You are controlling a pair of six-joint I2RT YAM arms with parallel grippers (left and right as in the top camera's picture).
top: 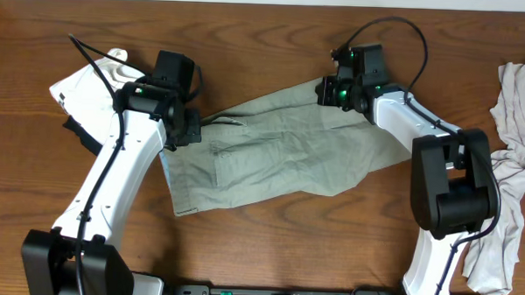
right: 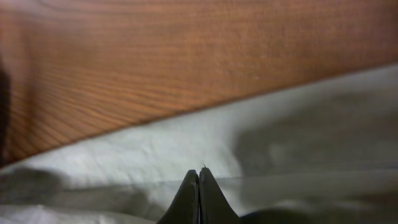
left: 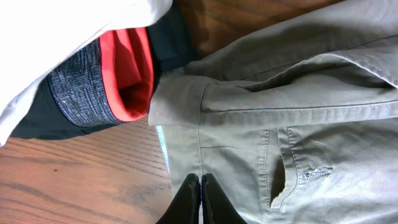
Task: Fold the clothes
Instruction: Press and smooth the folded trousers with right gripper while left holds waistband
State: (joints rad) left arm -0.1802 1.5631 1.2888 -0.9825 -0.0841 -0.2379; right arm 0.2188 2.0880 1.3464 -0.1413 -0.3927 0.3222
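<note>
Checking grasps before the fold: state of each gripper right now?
Left gripper: closed, tips in the air above the shorts; can't tell if cloth is pinched.
Right gripper: closed, tips on the shorts; can't tell if cloth is pinched.

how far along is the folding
Done: nothing clearly folded; the shorts lie spread mid-table. In hand: left gripper and right gripper, both shut, at the shorts' opposite ends. Still to do: folding them, then the crumpled off-white garment at the right; the white garment and black-and-red garment at the left sit half hidden.
</note>
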